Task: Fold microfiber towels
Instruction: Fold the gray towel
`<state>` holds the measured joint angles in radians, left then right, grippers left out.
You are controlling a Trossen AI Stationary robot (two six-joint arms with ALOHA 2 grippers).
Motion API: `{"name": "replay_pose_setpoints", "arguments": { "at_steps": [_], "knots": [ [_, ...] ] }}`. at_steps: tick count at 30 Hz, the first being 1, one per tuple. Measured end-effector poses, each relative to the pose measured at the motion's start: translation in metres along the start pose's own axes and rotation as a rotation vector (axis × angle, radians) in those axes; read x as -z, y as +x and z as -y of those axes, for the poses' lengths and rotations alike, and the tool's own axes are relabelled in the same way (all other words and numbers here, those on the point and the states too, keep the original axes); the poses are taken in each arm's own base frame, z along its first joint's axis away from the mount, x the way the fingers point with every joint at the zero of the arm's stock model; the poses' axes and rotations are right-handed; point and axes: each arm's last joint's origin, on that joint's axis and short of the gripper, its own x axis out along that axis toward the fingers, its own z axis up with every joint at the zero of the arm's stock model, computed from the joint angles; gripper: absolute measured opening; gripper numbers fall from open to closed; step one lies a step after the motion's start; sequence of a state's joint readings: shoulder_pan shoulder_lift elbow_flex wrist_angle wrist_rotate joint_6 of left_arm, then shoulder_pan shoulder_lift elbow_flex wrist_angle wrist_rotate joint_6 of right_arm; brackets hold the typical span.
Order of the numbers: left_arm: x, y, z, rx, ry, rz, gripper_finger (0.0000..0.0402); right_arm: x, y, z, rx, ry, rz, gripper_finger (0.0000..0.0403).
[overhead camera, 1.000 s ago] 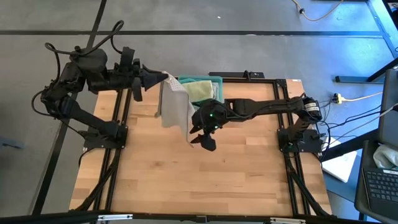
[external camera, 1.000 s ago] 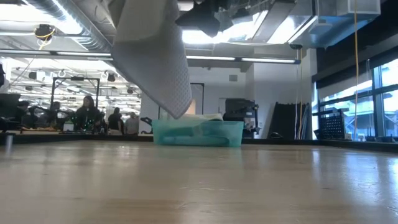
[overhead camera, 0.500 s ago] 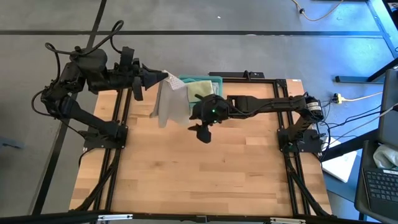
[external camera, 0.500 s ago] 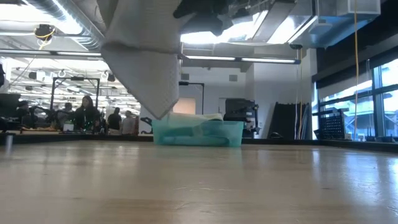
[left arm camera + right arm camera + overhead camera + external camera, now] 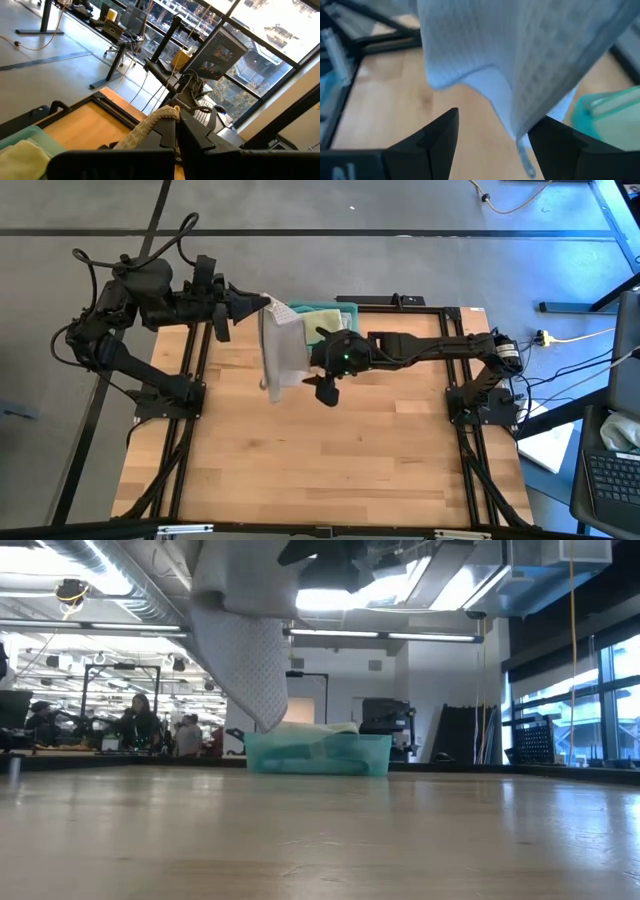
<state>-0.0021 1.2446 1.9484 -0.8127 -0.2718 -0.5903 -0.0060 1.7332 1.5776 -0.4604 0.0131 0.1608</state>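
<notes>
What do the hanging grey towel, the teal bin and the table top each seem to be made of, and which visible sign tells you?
Grey towel: soft woven cloth, probably microfiber; it drapes limply and shows a fine waffle texture.
Teal bin: rigid, slightly see-through plastic; straight walls, contents showing faintly through.
Table top: light wood, likely sealed; plank seams and grain show, with a soft sheen.

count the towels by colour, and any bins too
grey towel, hanging from the left arm's shut fingers: 1
pale green towel, lying in the bin: 1
whitish towel, lying in the bin: 1
teal bin: 1
total: 4 things, 3 of them towels; more may lie hidden in the bin
</notes>
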Motion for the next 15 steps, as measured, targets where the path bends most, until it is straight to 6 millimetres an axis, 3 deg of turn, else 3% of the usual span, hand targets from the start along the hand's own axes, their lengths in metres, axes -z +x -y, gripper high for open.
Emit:
{"name": "replay_pose_setpoints", "arguments": {
  "at_steps": [5, 8, 11, 15],
  "knots": [
    [0.000, 0.000, 0.000, 0.000, 0.001, 0.001, 0.0000, -0.004, 0.006, 0.008, 0.099, -0.001, 0.057, 0.0225],
    [0.000, 0.000, 0.000, 0.001, 0.022, 0.002, 0.0000, 0.000, 0.020, 0.015, 0.075, 0.016, 0.030, 0.0194],
    [0.000, 0.000, 0.000, -0.001, 0.044, 0.001, 0.0000, 0.007, 0.034, 0.018, 0.067, 0.017, -0.011, 0.0139],
    [0.001, 0.000, -0.001, -0.010, 0.054, -0.005, 0.0000, 0.012, 0.039, 0.018, 0.067, 0.014, -0.042, 0.0033]
  ]
}}
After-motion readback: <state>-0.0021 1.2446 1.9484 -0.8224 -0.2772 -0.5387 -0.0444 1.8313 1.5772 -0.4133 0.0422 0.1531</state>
